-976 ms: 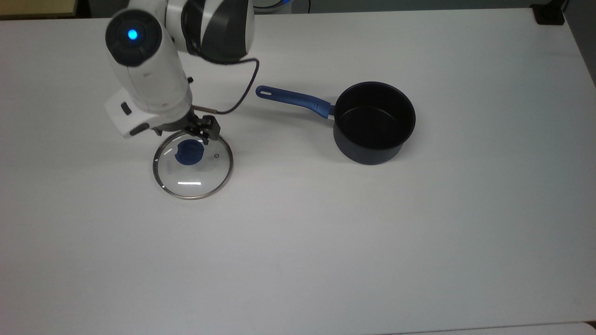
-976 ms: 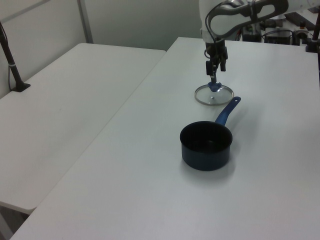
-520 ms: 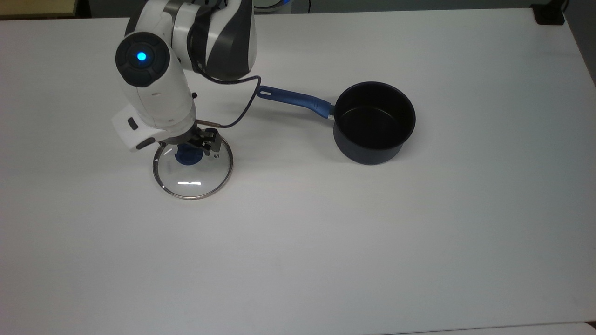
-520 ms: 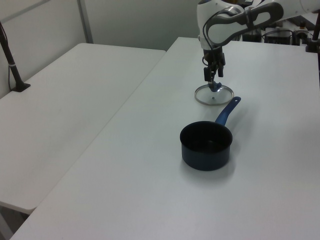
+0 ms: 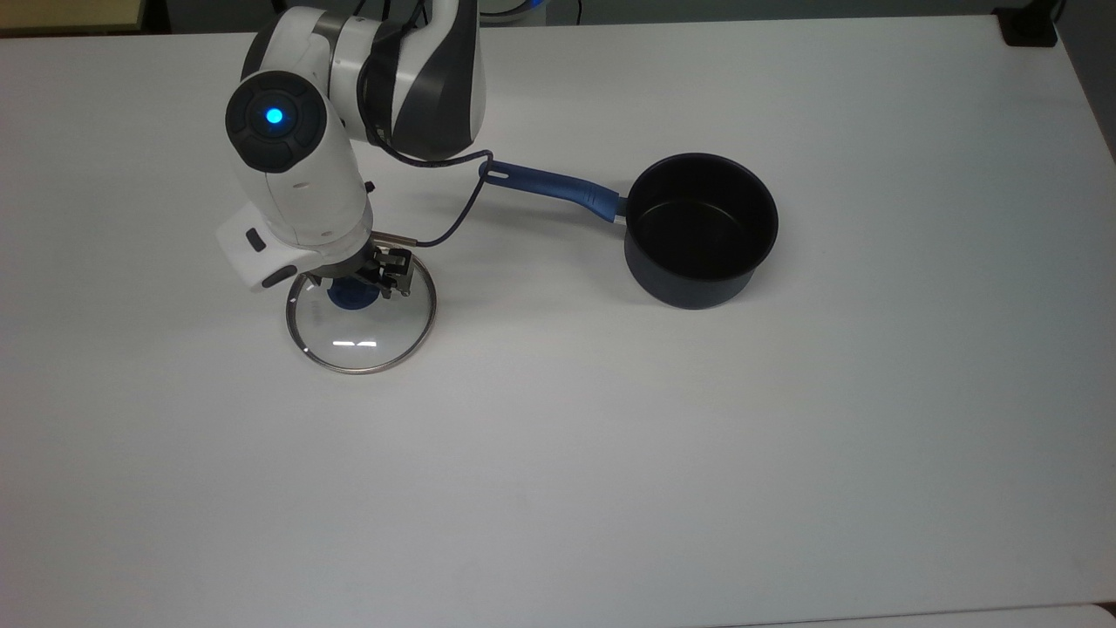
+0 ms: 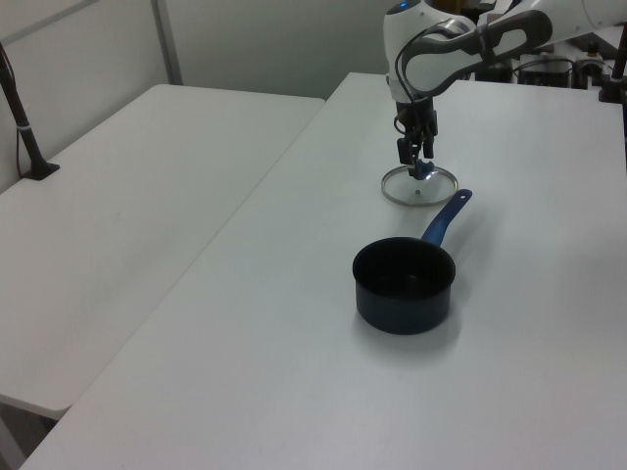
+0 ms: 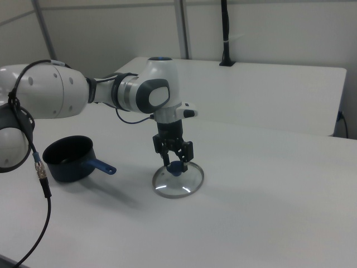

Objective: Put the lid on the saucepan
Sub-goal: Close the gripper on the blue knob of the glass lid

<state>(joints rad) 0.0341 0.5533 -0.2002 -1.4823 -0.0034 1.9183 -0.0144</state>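
White table [image 5: 785,453], lid not lifted yet, saucepan uncovered.
Lid [image 5: 361,316] lies flat on the table at the top view's left, well apart from the saucepan [image 5: 700,228], which sits at the top view's right with its blue handle [image 5: 549,185] pointing toward the arm. Gripper [image 7: 174,159] hangs right over the blue knob [image 7: 175,168], fingers spread narrowly to either side of it and not visibly closed on it. My read: 0 of the task's steps finished; approach about complete, and what is left is the grasp on the knob, the lift, the carry across to the pan and the set-down on its rim.
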